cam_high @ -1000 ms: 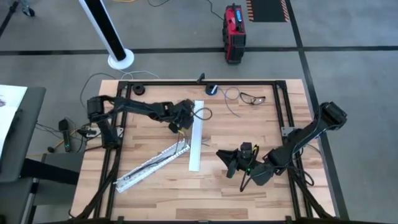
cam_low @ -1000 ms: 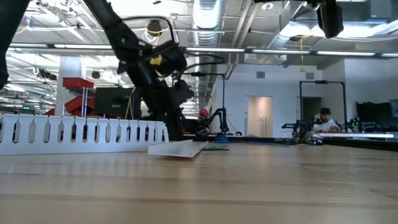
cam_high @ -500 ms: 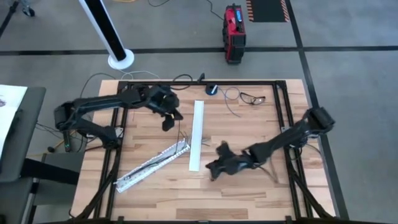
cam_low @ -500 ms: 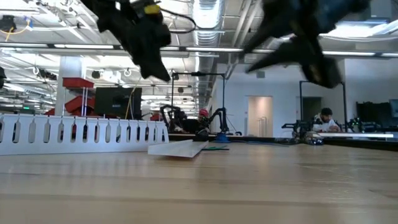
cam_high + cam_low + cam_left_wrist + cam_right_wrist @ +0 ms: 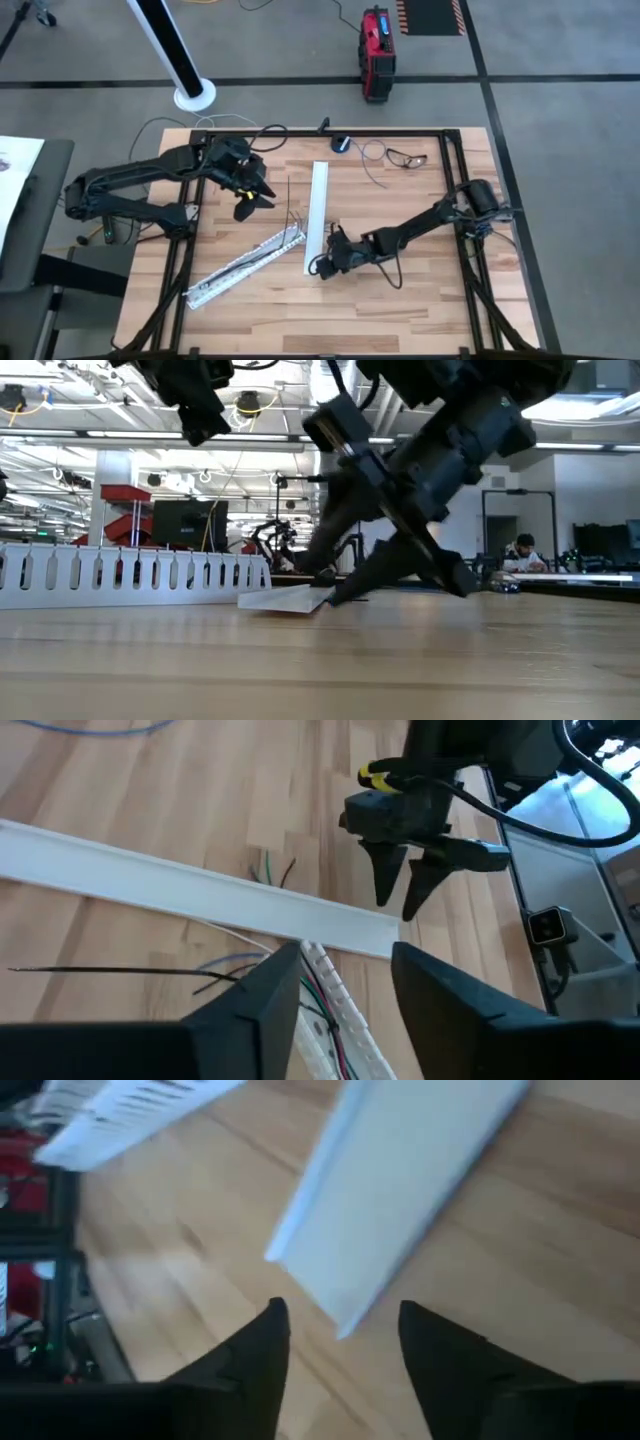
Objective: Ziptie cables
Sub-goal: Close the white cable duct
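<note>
A grey concrete floor [image 5: 560, 120] crossed by dark tape lines surrounds the wooden table [image 5: 400, 310], whose butcher-block top sits inside a black metal frame [image 5: 455, 190]. The low view looks across the boards into a bright workshop with ceiling ducts, striplights and a person seated at a far bench [image 5: 522, 550]. On the floor beyond the table stand a white pole on a round base [image 5: 193, 96] and a red and black case [image 5: 377, 40]. Two long white strips lie on the top: a plain one [image 5: 316, 215] running front to back, and a slotted one [image 5: 245, 266] lying aslant beside it. The cables [image 5: 291, 215], thin dark and grey wires, straggle between the two strips near the slotted one's upper end. The right gripper [image 5: 322, 265] is low at the plain strip's near end, fingers spread apart just off its corner. The left gripper [image 5: 250, 197] hovers above the table left of the cables, fingers parted and holding nothing.
</note>
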Motion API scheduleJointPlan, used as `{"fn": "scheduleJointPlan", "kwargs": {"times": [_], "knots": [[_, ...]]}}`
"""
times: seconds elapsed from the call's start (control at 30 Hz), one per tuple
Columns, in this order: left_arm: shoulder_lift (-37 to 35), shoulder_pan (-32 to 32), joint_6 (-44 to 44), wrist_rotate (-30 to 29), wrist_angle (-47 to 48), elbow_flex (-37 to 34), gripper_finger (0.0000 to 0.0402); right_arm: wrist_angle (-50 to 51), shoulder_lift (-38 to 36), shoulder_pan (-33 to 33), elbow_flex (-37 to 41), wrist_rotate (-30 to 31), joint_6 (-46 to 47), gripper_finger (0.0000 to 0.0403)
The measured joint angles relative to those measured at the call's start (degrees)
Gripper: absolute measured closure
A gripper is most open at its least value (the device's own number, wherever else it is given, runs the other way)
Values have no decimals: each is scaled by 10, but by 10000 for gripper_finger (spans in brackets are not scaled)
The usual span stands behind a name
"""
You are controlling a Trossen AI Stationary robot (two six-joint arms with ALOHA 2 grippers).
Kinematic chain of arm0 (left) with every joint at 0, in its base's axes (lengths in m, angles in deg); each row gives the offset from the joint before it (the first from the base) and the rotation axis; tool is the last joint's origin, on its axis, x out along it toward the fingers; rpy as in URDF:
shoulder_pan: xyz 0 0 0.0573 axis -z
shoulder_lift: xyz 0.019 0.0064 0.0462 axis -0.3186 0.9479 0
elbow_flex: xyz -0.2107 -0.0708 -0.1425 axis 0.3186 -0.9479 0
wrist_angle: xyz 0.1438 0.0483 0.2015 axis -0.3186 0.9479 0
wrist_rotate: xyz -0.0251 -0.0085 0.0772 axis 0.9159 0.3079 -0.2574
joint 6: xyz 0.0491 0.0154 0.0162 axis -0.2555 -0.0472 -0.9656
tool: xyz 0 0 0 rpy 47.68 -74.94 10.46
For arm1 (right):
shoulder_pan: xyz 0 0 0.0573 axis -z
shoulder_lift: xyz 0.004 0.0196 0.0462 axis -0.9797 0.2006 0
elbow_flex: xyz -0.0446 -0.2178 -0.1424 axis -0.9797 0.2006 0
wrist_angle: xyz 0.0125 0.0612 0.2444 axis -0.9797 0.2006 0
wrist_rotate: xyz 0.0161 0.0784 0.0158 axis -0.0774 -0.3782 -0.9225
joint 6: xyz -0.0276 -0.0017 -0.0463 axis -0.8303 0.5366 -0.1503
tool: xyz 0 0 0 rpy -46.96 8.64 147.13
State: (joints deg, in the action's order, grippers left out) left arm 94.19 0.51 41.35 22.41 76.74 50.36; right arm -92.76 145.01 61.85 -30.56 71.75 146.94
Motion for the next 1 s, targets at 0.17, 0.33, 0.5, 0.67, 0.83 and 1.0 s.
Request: {"fn": "scheduleJointPlan", "kwargs": {"times": [0.17,0.33,0.5,0.67,0.83,1.0], "knots": [[-6,0,-1,-2,9,0,231,21,3,5,1,30,22,194],[-5,0,-22,-21,8,-15,231,29,9,20,0,45,24,204],[-5,0,-28,-25,8,-43,231,-26,37,39,-1,41,20,213],[-5,0,-29,-26,8,-70,231,-33,61,46,-5,27,48,241],[-5,0,-33,-27,-1,-85,231,-10,64,41,-7,38,102,379],[-5,0,-25,-27,-11,-94,231,2,63,41,-6,45,131,400]]}}
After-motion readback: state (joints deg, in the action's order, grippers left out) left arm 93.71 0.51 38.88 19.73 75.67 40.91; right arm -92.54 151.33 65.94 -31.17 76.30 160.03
